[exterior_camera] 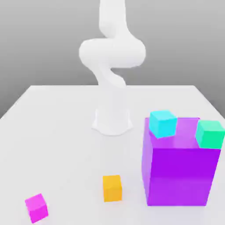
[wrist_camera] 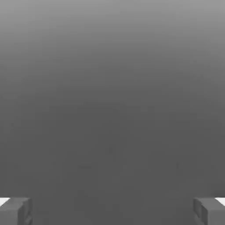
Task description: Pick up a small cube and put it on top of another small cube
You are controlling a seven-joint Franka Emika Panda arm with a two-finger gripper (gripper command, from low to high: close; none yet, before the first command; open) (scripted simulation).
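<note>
Exterior view: magenta cube (exterior_camera: 37,208) on the table (exterior_camera: 70,154), near the exterior view's left edge; orange cube (exterior_camera: 112,188) between it and the purple block (exterior_camera: 178,171). Hand view: my gripper (wrist_camera: 112,212) has its fingers wide apart, nothing held.

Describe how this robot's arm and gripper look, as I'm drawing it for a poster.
The arm is plain glossy white, with rounded, tube-like segments and a wider foot at its base. I see no cables or markings on it. The gripper has two dark grey, blocky jaws, with small patches of white beside them.
</note>
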